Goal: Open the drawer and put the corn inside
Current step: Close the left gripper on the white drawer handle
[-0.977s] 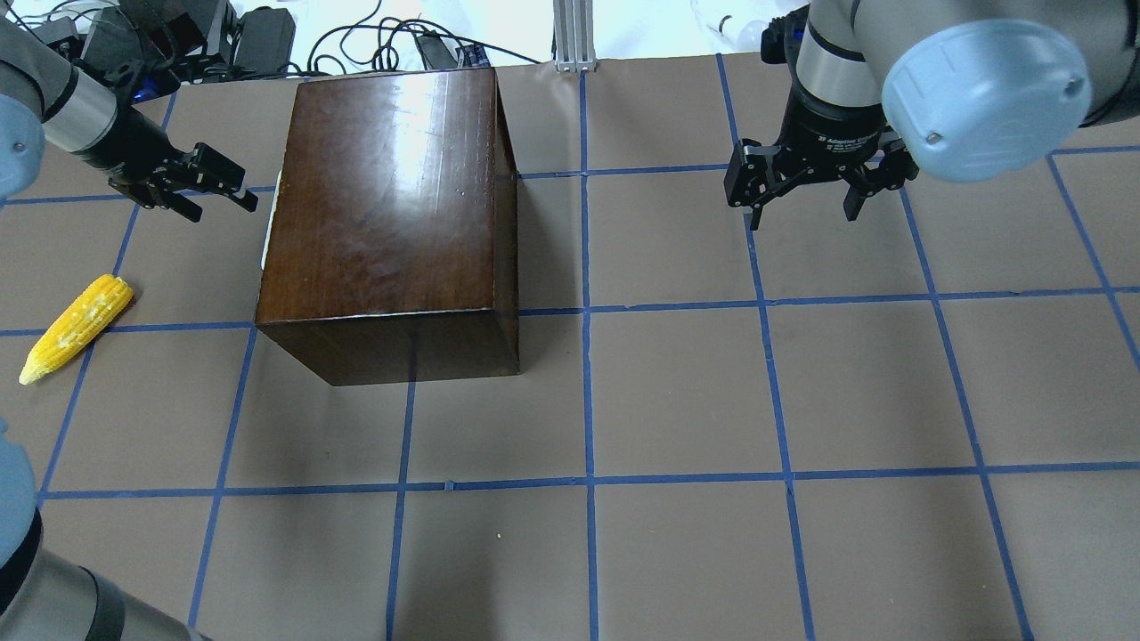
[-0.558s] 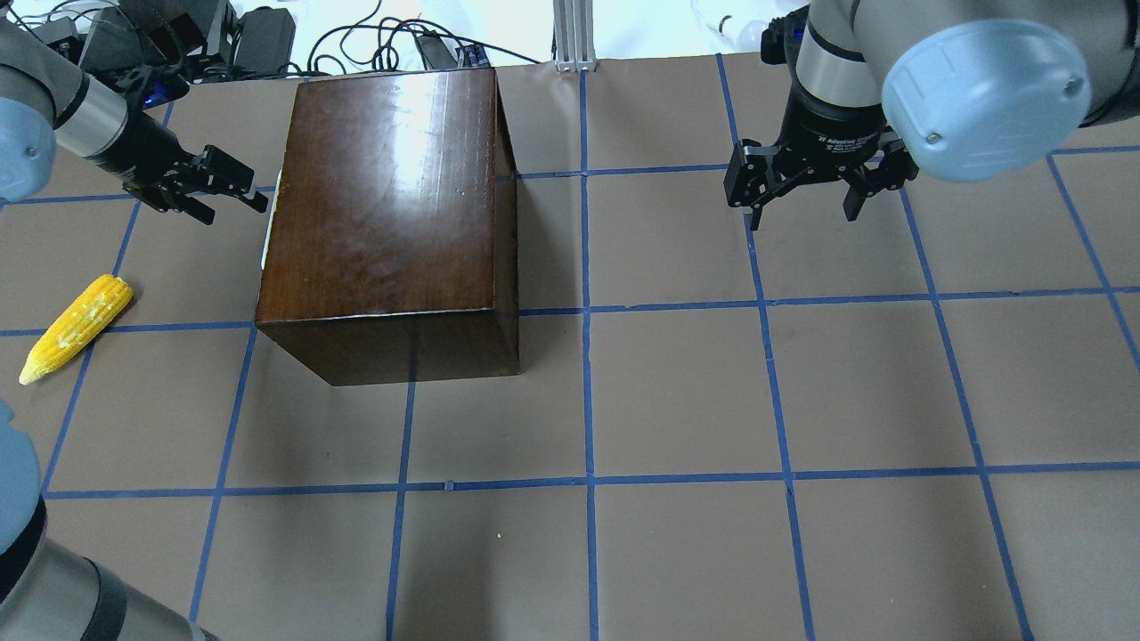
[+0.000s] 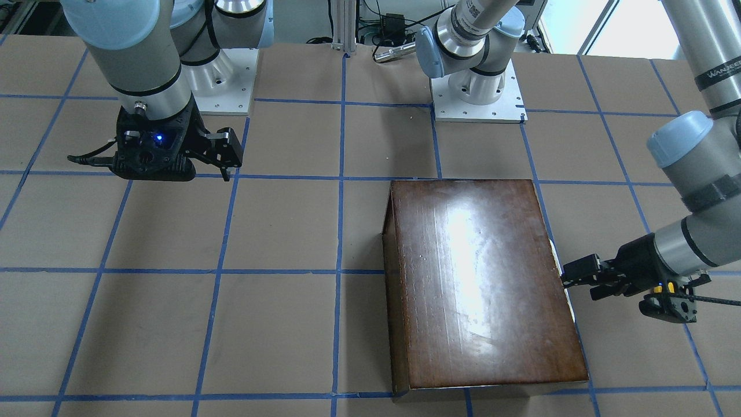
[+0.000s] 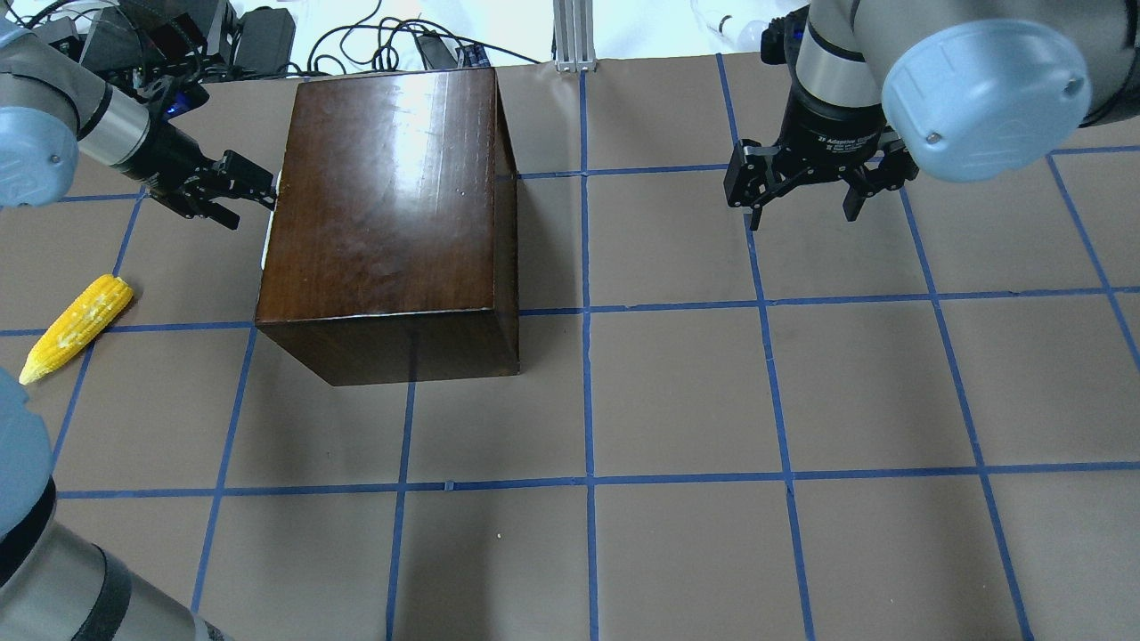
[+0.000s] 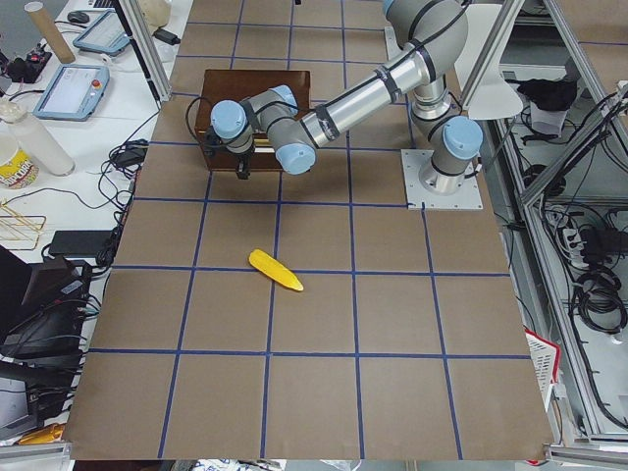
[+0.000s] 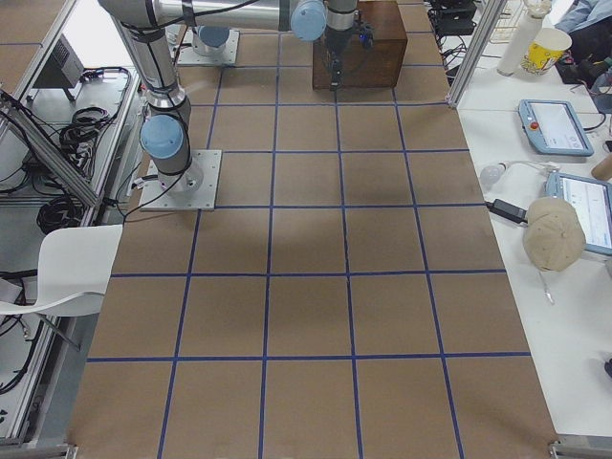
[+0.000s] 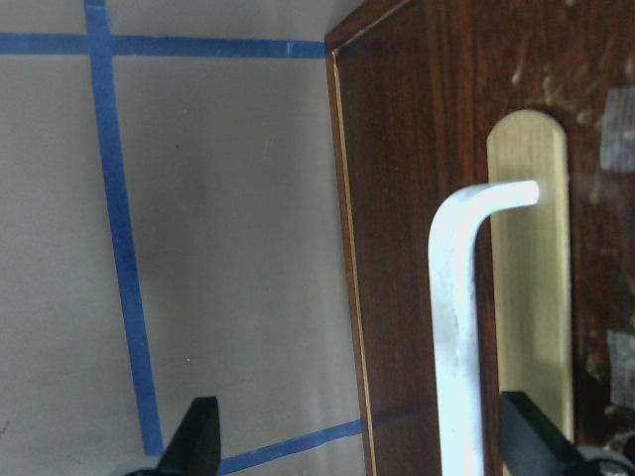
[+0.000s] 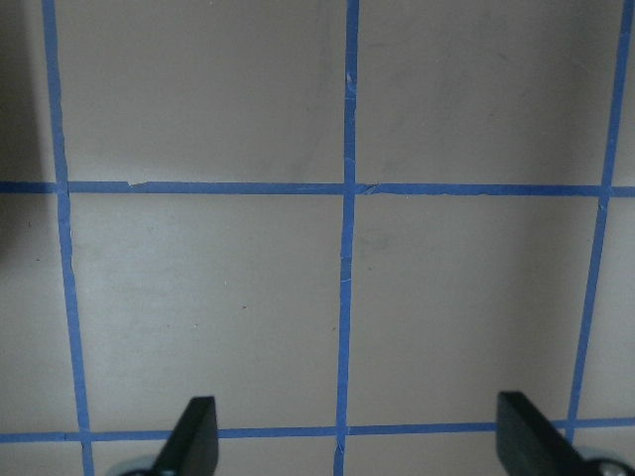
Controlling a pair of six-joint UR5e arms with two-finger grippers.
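Note:
The dark-brown box (image 4: 392,196) stands at the table's far left. Its drawer is shut. In the left wrist view I see the scuffed dark front panel (image 7: 397,248) with a white bar handle (image 7: 454,327) on a brass plate. My left gripper (image 4: 254,200) is open and right at that front. In the left wrist view the handle lies between its fingertips (image 7: 203,441), nearer the right one. The yellow corn (image 4: 76,328) lies on the table, left of the box and nearer to me. My right gripper (image 4: 803,218) is open, empty, and hovers over bare table.
Blue tape lines grid the brown table (image 4: 677,392). Cables and power bricks (image 4: 258,36) lie beyond the far edge, behind the box. An aluminium post (image 4: 574,31) stands at the far edge. The box also shows in the front view (image 3: 480,284).
My left gripper has moved right, from a little way off the box up to its drawer front. The right arm, the corn and the box have not moved.

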